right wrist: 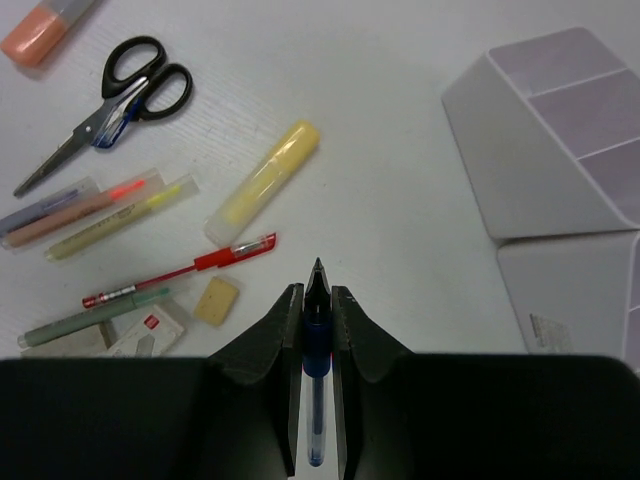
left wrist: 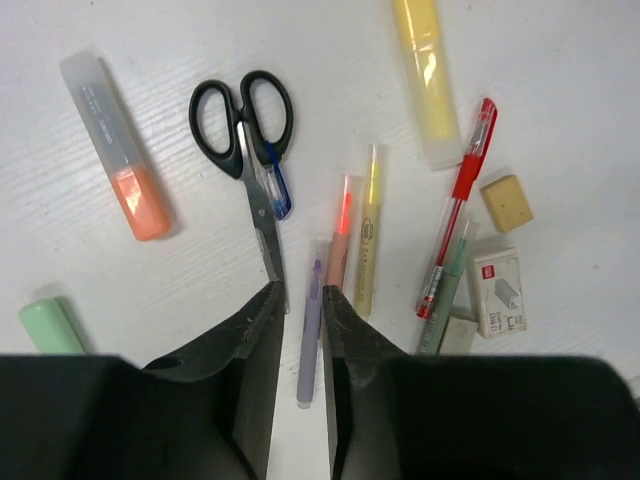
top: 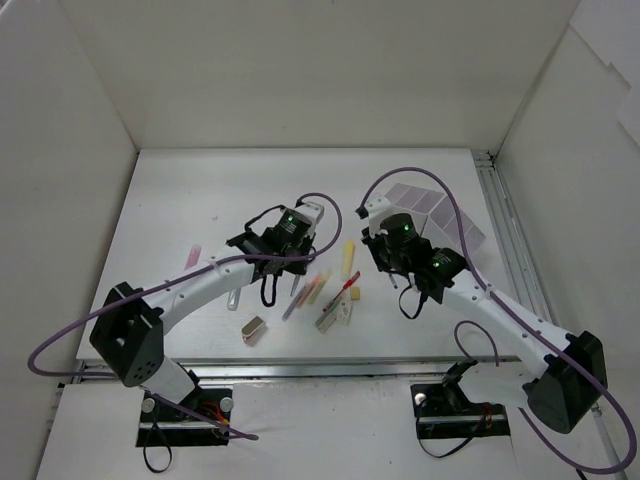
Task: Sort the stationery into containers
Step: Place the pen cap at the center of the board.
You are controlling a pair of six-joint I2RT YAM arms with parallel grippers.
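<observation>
My left gripper (left wrist: 303, 290) is low over the table, its jaws nearly closed and empty above a thin purple pen (left wrist: 310, 340) that lies in line with an orange pen (left wrist: 340, 235) and a yellow pen (left wrist: 367, 240). Black-handled scissors (left wrist: 250, 130) lie just ahead of it. My right gripper (right wrist: 317, 290) is shut on a blue pen (right wrist: 316, 340) whose tip pokes out past the fingertips, above bare table. The white divided tray (right wrist: 560, 150) lies to its right. In the top view both grippers (top: 280, 245) (top: 390, 250) hover near the table's middle.
Around the pens lie an orange marker (left wrist: 120, 150), a yellow marker (left wrist: 430, 80), a pale-green marker (left wrist: 50, 328), a red pen (left wrist: 458, 205), a beige eraser (left wrist: 506, 202) and a staple box (left wrist: 497, 290). A small metallic block (top: 253, 328) sits near the front edge.
</observation>
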